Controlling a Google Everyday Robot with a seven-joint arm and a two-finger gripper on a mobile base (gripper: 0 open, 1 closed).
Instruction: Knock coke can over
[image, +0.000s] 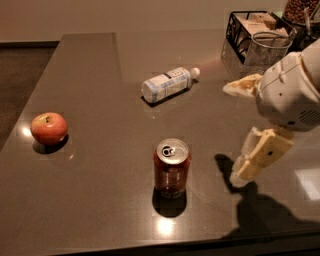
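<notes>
The coke can (171, 168) is a dark red-brown can with a silver top and pull-tab. It stands upright on the dark table (100, 200), near the front edge at the middle. My gripper (234, 132) hangs above the table to the right of the can, a short way from it and not touching it. Its two cream fingers (261, 154) are spread apart with nothing between them. The white wrist housing sits behind them at the right edge.
A clear plastic bottle (167, 84) with a white label lies on its side behind the can. A red apple (49, 128) sits at the left. A black wire basket (255, 30) and a glass (267, 50) stand at the back right.
</notes>
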